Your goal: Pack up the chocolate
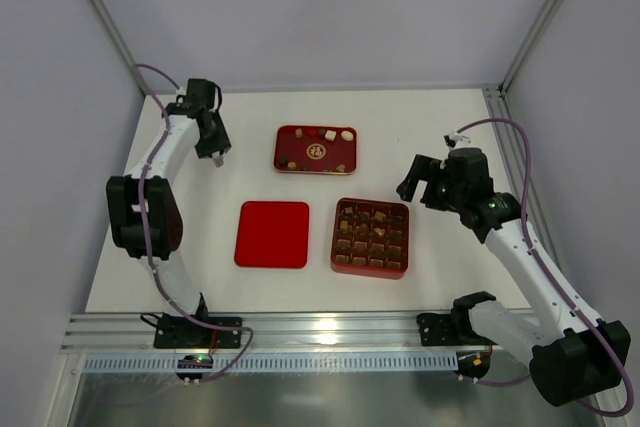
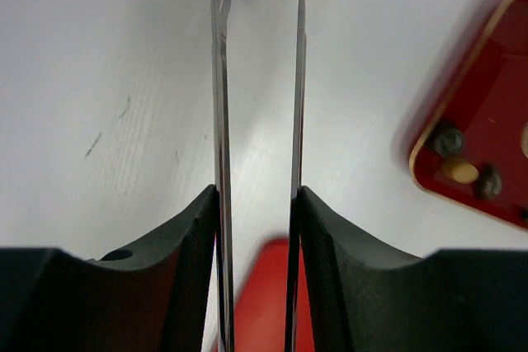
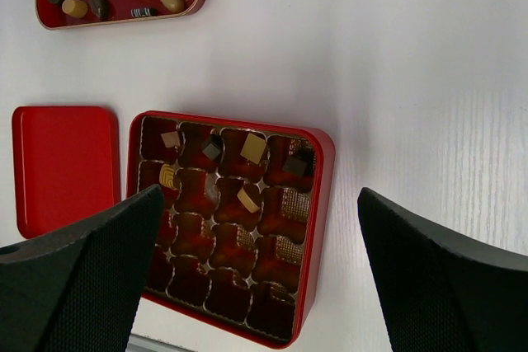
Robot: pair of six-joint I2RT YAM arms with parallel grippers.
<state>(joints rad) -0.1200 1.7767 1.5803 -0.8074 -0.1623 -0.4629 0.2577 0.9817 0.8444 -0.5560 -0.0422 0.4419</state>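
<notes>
Left hand [image 1: 213, 150] hovers over the bare white desk [image 1: 255, 172], off the left end of the red tray [image 1: 346, 150]. It holds a pair of metal tweezers, whose two thin blades stand a little apart with nothing between them. In its own wrist view the tray corner sits off to the right, with a couple of dark pieces and a tan one just inside the rim, well clear of the blades. Over to the right hand [image 1: 421, 176]: fingers spread wide, gripping nothing, up in the air beside the right edge of the gridded red box [image 1: 402, 243]. Its wrist view looks down on that box between the two fingers. The chocolate [image 3: 253, 147] is split between two places. A handful of pieces sit in the box's cells, mostly along the far rows, tan and dark. Several more lie loose on the tray farther back. The flat red lid [image 1: 272, 234] lies just left of the box, not touching it.
</notes>
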